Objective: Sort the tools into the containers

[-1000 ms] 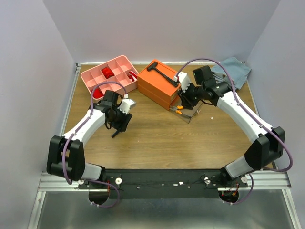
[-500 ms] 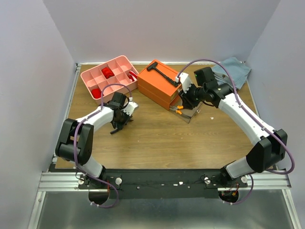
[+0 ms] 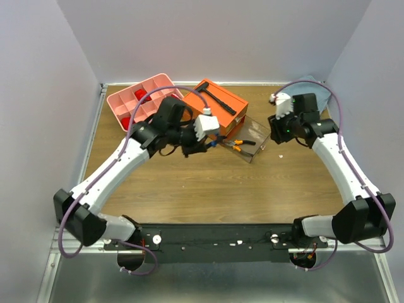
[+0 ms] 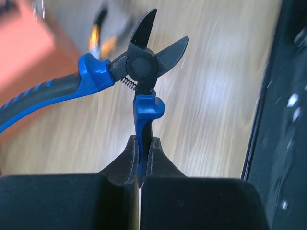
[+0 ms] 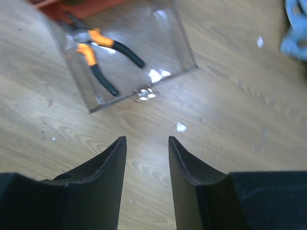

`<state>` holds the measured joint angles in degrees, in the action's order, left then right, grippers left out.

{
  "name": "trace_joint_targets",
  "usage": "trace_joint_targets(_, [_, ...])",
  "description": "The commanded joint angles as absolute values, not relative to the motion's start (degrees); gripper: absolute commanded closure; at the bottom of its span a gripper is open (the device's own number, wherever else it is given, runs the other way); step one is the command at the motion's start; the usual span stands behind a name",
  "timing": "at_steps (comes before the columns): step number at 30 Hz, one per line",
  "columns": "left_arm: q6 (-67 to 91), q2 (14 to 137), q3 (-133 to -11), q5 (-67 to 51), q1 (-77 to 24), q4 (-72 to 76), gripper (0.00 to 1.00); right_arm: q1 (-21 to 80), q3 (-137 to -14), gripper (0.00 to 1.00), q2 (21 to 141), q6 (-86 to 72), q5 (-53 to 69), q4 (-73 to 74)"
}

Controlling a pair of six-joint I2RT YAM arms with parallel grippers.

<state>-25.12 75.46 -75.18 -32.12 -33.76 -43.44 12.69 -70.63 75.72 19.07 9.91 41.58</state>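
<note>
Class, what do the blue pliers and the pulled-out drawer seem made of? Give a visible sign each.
The blue pliers: dark matte head, probably steel; ribbed blue-grey grips look rubbery plastic. The drawer: clear glossy plastic; the table shows through.

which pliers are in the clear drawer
The orange-handled pliers, lying loose in the pulled-out clear drawer; the blue-handled pliers are clamped by one handle in the left gripper.

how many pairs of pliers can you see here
2. The blue-handled pliers are clamped in the left gripper; the orange-handled pliers lie in the clear drawer by the orange box. More may be hidden inside the box.
</note>
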Motion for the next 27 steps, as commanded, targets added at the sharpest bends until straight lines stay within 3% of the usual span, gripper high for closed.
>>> trace_joint_targets(1, [-18.13, 84.27, -83.56, -39.03, -39.89, -35.88, 1.00, 4.06, -69.96, 0.52, 76.73, 10.38, 11.33, 42.54])
trace_joint_targets(6, [-11.00, 97.17, -93.76, -33.66, -47.27, -29.98, 1.00, -1.48, -69.52, 0.52, 76.73, 8.62, 12.92, 42.10])
trace_joint_targets(14, [5.18, 113.89, -110.90, -34.01, -47.81, -21.28, 1.00, -3.78, -66.01, 0.52, 71.38, 8.09, 14.06, 42.01])
trace_joint_targets(27, [17.65, 129.10, -113.99, -43.14, -42.20, -13.81, 0.99, -8.70, -57.48, 0.52, 66.01, 6.24, 16.61, 42.10])
